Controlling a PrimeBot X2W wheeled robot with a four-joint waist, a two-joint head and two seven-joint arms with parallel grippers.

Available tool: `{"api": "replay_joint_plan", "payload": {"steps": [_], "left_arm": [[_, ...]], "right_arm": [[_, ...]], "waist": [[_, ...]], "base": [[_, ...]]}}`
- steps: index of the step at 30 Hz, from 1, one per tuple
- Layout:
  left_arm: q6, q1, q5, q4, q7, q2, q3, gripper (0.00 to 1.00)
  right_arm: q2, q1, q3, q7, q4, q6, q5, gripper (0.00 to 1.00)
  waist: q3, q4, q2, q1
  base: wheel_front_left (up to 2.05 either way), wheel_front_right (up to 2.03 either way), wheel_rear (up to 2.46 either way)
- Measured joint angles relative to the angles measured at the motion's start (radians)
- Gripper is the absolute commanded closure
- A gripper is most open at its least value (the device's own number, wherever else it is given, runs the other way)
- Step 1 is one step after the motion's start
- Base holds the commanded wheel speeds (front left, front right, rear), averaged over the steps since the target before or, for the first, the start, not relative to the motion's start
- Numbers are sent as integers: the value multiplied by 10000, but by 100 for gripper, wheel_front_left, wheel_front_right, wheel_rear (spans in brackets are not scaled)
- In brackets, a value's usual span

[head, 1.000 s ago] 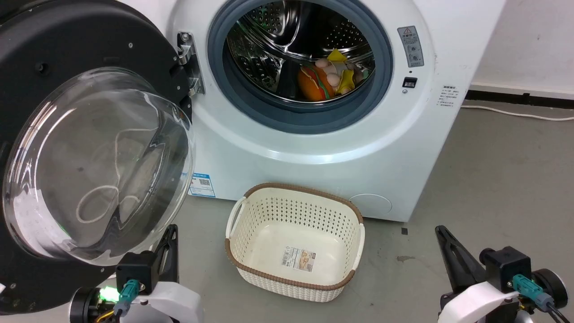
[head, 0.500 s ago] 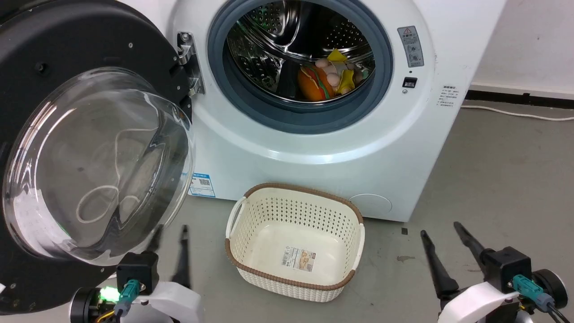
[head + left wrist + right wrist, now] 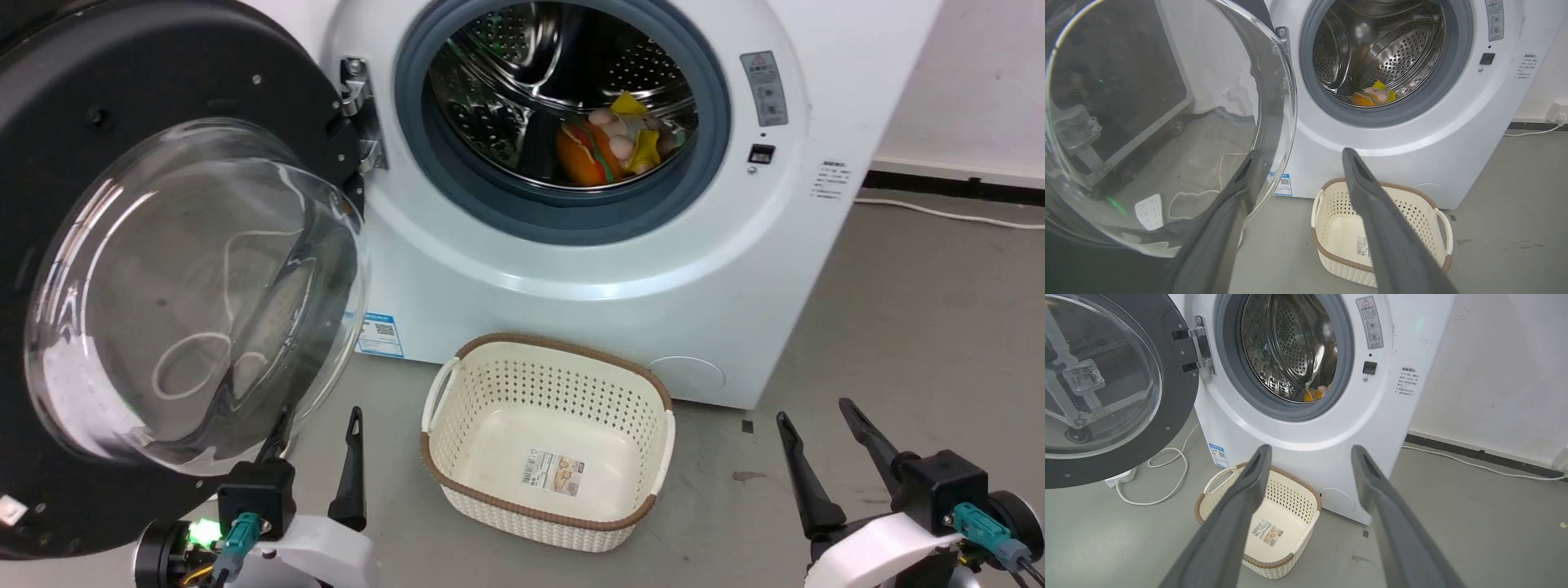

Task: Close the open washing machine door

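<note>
While the washing machine door (image 3: 171, 278) hangs swung wide on its hinge (image 3: 363, 114), up and to the left of the left jaws, both pairs of jaws stand spread and hold nothing. The door's glass bowl (image 3: 1167, 122) bulges just above the left jaws, and the door lies well off to the left of the right jaws. Ahead of both pairs is the washing machine (image 3: 588, 278), its drum mouth uncovered, with soft toys (image 3: 608, 147) deep inside. A cream basket (image 3: 457, 482) rests on the floor between the two pairs and ahead of them.

The step in hand looks like the approach before the push. It would go best with the left jaws taken to the door's black rim, far from the hinge and off the glass. They would then sweep along the hinge's arc toward the grey gasket (image 3: 563, 227) and press until the latch catches, keeping out of the closing gap.

The door's left edge is cut off in the head view, so its handle, latch and outer face are unseen. One finger (image 3: 1220, 228) of the left jaws overlaps the bowl in the wrist view. Whether it touches the glass I cannot tell, nor whether the door's sweep clears the basket.
</note>
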Motion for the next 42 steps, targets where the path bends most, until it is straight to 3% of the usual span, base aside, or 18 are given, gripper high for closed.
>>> {"api": "replay_joint_plan", "payload": {"steps": [15, 42], "left_arm": [[-63, 0, -4, -35, -311, 12, -84, 0], [81, 360, -121, -738, -869, 23, 196, 0]], "right_arm": [[0, 146, 102, -303, -119, 0, 265, 0], [0, -211, 1237, -874, 290, 0, 347, 0]], "waist": [[-96, 961, 0, 0], [82, 2264, -1, 0]], "base": [[0, 0, 0], [0, 0, 0]]}}
